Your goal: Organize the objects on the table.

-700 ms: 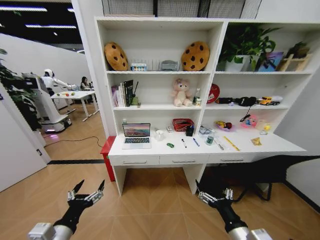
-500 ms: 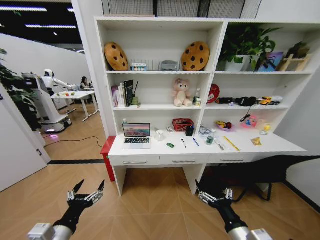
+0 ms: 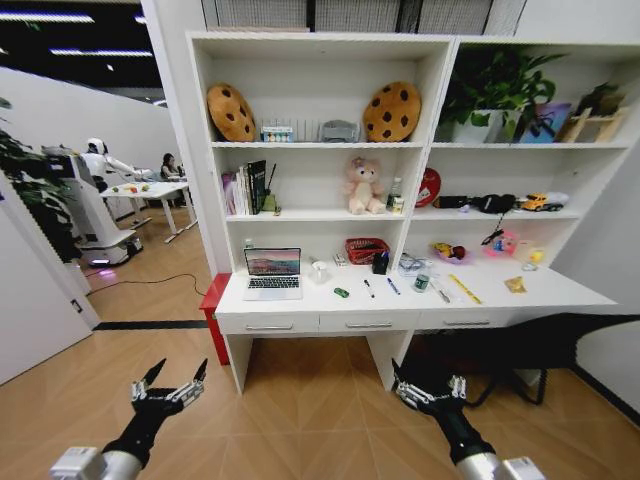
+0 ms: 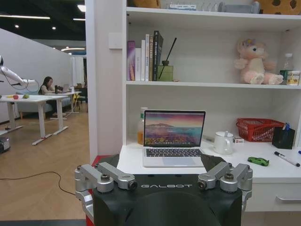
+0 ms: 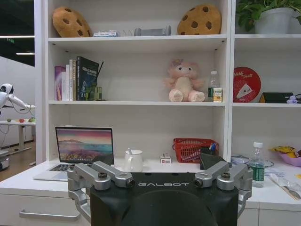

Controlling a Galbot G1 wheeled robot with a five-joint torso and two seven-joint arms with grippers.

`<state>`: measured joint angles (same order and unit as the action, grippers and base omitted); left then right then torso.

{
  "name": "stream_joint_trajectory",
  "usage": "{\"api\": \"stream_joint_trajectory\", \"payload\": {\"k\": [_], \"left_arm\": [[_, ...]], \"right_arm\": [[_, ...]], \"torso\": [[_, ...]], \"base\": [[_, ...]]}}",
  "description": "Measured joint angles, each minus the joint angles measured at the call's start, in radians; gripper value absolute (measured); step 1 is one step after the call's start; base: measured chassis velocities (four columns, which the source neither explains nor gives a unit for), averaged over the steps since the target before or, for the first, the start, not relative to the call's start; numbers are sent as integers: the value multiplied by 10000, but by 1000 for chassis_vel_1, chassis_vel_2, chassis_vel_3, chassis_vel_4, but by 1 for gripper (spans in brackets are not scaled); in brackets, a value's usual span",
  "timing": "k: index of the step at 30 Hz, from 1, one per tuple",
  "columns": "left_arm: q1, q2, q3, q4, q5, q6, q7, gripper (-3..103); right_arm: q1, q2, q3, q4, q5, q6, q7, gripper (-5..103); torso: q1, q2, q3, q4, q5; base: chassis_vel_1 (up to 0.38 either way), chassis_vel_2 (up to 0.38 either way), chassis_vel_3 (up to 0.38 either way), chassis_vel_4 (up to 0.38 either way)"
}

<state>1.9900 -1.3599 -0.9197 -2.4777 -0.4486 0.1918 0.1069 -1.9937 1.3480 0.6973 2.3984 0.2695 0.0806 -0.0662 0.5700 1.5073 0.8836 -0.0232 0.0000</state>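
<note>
Bright, even light; wide-angle edge distortion

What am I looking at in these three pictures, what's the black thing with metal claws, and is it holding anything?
This is a wheeled robot with two arms, facing a white desk built into shelves. One picture comes from a camera on its head, looking down at both arms. The other two come from cameras on its wrists, so the black block with metal claws up close is that arm's own pincer. The left pincer and right pincer are held higher than the desk top, short of the desk, both open and holding nothing. On the desk lie an open laptop, a small green toy car, a black pen and a blue pen, plus other clutter.
</note>
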Motion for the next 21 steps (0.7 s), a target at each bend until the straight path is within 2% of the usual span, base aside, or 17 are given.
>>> {"api": "stream_joint_trajectory", "payload": {"k": [10, 21], "left_arm": [[5, -17, 6, -13, 0, 0, 0, 98], [-1, -37, 37, -21, 1, 2, -1, 98]], "right_arm": [[0, 0, -5, -27, 12, 74, -18, 100], [-35, 19, 11, -33, 11, 195, -76, 100]], "torso": [[-1, 0, 0, 2, 0], [-2, 1, -1, 0, 0]], "base": [[0, 0, 0, 0], [-70, 70, 72, -82]]}}
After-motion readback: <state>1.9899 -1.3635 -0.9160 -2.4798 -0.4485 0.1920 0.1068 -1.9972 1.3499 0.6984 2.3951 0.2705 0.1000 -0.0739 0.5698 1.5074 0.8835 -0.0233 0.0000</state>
